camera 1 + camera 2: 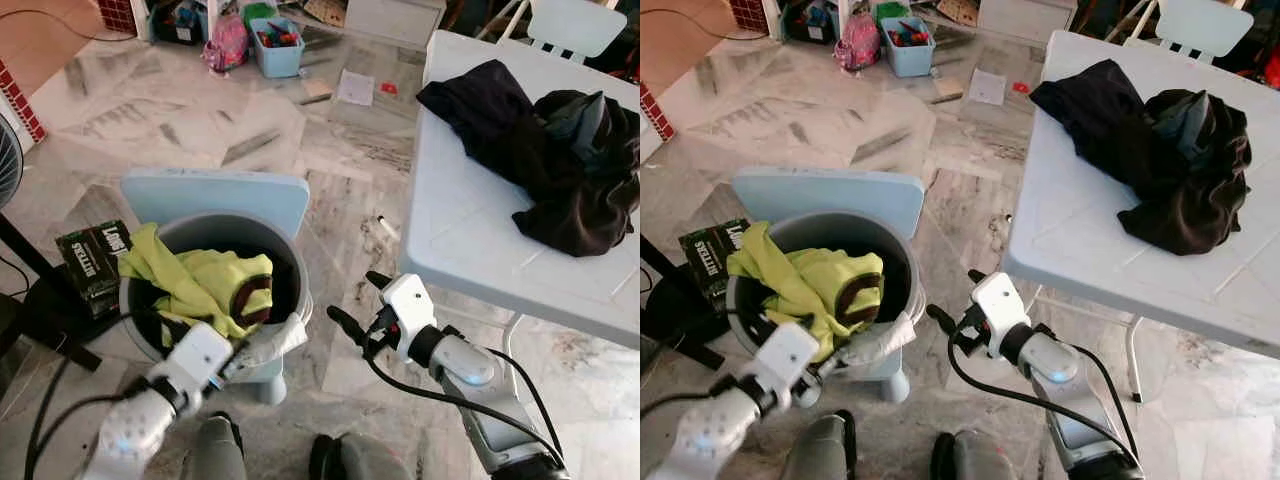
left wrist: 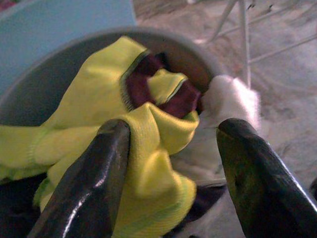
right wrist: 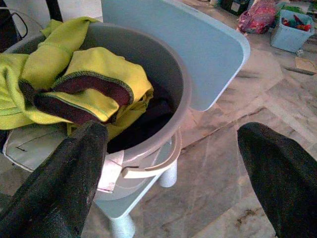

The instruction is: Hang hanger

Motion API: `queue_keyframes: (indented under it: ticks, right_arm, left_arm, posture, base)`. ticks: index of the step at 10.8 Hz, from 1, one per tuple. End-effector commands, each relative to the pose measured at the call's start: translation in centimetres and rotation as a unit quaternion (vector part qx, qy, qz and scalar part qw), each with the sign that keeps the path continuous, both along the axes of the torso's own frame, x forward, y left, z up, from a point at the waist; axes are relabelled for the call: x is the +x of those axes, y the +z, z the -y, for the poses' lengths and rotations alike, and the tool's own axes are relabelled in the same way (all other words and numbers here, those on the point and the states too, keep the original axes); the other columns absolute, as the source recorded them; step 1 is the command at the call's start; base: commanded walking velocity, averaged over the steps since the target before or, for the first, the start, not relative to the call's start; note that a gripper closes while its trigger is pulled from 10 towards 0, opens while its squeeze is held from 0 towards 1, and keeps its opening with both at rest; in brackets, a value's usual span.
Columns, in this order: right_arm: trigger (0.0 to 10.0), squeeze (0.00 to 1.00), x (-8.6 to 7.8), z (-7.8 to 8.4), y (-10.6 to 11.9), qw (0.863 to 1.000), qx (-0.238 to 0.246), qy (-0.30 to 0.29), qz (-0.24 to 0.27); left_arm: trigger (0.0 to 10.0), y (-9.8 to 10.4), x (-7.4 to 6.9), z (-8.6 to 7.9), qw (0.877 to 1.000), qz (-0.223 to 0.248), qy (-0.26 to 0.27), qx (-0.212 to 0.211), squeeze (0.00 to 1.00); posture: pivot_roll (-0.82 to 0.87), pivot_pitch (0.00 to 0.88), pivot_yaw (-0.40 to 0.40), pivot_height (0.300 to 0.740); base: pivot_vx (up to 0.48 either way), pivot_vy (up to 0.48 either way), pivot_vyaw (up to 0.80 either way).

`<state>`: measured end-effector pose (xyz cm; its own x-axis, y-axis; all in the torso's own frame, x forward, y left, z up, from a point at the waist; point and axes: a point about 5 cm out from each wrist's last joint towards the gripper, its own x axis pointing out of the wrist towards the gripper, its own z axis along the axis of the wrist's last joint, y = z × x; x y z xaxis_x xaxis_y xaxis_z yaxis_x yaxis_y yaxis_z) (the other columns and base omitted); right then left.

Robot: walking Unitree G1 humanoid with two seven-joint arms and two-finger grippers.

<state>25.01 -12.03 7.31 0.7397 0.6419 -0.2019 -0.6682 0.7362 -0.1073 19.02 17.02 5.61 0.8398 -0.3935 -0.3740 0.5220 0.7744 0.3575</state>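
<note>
A grey bucket stands on a small light-blue chair. A yellow-green garment with a maroon collar is heaped in it, and a white cloth hangs over the near rim. My left gripper is open at that rim, its fingers straddling a fold of the yellow garment. My right gripper is open and empty. It hovers above the floor between the bucket and the table, pointing toward the bucket. Dark clothes lie piled on the white table.
The table's edge is close on my right. A black-and-green box sits left of the bucket, with a fan and its dark stand beyond. A blue bin and other clutter lie far across the marble floor. A white chair stands behind the table.
</note>
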Motion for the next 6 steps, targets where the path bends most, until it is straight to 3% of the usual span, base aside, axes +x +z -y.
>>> queue_keyframes:
  ticks: [1,2,4,5,6]
  right_arm:
    - [10.0,0.0,-0.1,0.3,-0.3,1.0,-0.006,0.0,-0.004]
    - [10.0,0.0,-0.2,0.3,-0.3,1.0,-0.006,0.0,-0.005]
    - [10.0,0.0,-0.2,0.3,-0.3,1.0,-0.006,0.002,-0.005]
    - [10.0,0.0,-0.1,0.3,-0.3,1.0,-0.006,0.002,-0.004]
    - [10.0,0.0,-0.1,0.3,-0.3,1.0,-0.007,0.001,-0.003]
  left_arm:
    - [10.0,1.3,-0.1,0.9,0.999,0.038,-0.011,-0.016,0.0]
    - [10.0,3.0,0.3,0.9,0.995,0.094,0.003,-0.034,0.0]
    - [10.0,3.9,1.5,-0.4,0.99,0.126,0.058,-0.02,0.0]
    - [10.0,2.6,2.0,-1.1,0.994,0.069,0.079,-0.009,0.0]
    - [10.0,1.4,1.9,-0.8,0.998,0.023,0.055,-0.01,0.0]
  posture:
    - [0.04,0.129,-0.125,0.74]
    - [0.04,0.13,-0.123,0.74]
    - [0.04,0.132,-0.124,0.74]
    - [0.04,0.129,-0.126,0.74]
    - [0.04,0.129,-0.126,0.74]
  base:
    - [0.0,0.0,0.0]
    - [0.0,0.0,0.0]
    - [0.0,0.0,0.0]
    - [0.0,0.0,0.0]
    - [0.0,0.0,0.0]
